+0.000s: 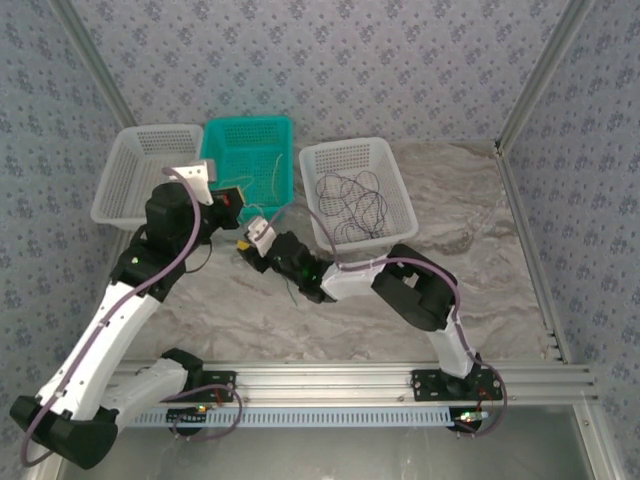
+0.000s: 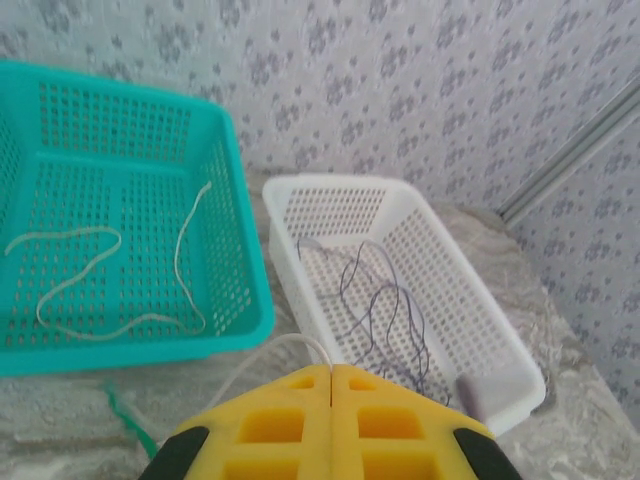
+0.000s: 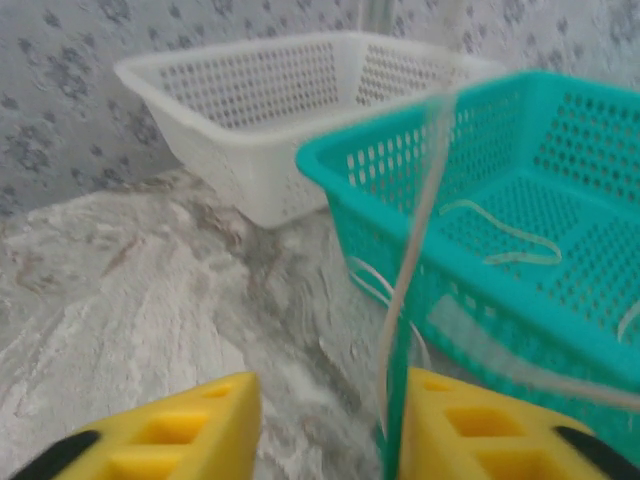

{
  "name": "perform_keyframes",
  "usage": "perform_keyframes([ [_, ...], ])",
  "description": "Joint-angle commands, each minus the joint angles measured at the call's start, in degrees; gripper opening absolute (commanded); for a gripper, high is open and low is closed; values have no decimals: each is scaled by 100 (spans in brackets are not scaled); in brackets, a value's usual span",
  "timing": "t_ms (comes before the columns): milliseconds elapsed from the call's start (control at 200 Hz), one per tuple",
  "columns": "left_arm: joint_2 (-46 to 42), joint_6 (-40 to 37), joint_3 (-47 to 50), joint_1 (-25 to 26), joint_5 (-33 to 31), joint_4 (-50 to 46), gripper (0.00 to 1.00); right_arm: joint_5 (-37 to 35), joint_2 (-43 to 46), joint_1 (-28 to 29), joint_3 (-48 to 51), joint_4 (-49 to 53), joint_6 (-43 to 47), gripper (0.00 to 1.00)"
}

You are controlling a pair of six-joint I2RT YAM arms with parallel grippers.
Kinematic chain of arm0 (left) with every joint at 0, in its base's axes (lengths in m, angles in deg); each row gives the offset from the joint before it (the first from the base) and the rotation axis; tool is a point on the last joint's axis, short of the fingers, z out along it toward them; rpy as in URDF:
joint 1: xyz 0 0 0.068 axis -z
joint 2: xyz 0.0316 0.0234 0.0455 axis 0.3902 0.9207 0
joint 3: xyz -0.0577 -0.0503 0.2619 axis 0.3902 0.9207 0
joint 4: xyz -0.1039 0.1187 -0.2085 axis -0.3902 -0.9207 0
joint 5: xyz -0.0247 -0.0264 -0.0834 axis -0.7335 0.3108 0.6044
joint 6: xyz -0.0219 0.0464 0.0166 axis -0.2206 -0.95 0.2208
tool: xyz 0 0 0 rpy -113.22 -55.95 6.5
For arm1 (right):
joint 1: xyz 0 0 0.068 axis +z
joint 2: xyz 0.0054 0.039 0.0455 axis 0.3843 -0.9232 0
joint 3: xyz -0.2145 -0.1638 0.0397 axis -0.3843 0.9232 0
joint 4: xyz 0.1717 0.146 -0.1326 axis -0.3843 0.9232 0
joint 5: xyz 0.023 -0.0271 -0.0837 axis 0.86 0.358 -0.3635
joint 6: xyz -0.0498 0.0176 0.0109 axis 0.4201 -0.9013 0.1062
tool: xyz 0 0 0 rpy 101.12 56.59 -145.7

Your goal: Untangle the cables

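Left pincer [image 2: 330,378] is pinched tight on one cream cable [image 2: 262,352]; right pincer [image 3: 325,395] gapes, gripping nothing. One teal basket [image 1: 222,150] sits between two white baskets [image 1: 135,175].

teal basket [image 1: 247,122], left white basket [image 1: 113,180], right white basket [image 1: 399,186], marble tabletop [image 1: 480,262]

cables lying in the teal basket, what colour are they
Pale cream-yellow cables in the teal basket; clearest in the left wrist view.
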Motion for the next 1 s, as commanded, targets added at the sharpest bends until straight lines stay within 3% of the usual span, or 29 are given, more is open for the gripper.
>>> perform_keyframes([
  [0,-129,-132,-405,-8,-482,-85,0,-829,-66,22,303,-510,-266,30],
  [135,-27,-145,-824,-296,-840,-430,0,-843,19,30,703,-527,-438,22],
  [335,197,-164,-1411,-900,-356,-448,0,-790,135,30,1375,-570,-752,6],
  [725,1107,-578,-2356,-1129,-25,197,0,-525,589,130,2007,-392,-1037,5],
  [999,3033,-718,-3469,-1343,393,677,0,-551,1236,217,2258,-42,-1120,5],
])
